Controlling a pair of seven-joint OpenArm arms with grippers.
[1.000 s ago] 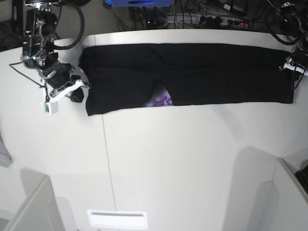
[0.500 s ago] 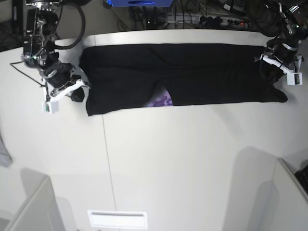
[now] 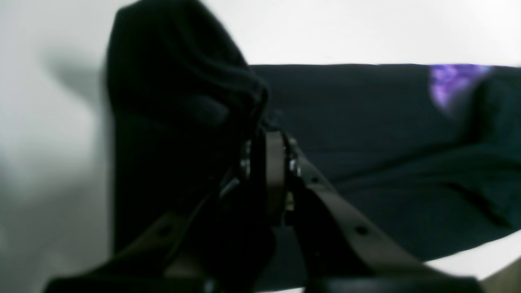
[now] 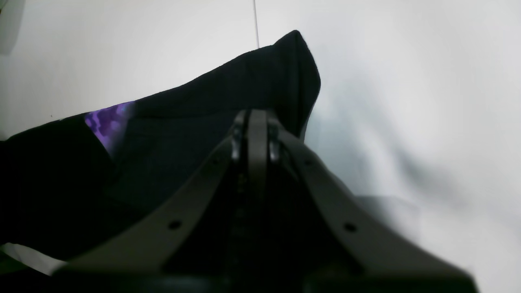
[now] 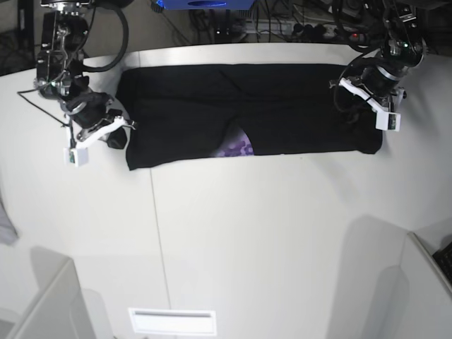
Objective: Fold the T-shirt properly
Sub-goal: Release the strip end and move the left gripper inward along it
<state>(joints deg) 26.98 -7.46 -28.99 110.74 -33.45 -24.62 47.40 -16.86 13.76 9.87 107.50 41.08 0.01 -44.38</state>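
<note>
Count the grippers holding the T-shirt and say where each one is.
1. The left gripper pinches the T-shirt at its right end in the base view; the right gripper hovers shut by its left edge.

counter point(image 5: 247, 233): white, fills most of frame | cables point(image 5: 296, 25): tangled, top edge | blue box point(image 5: 201, 3): top centre

The closed right claw point(image 4: 257, 122) hovers by the black T-shirt point(image 4: 195, 122).

No readable text, label or number anywhere.
</note>
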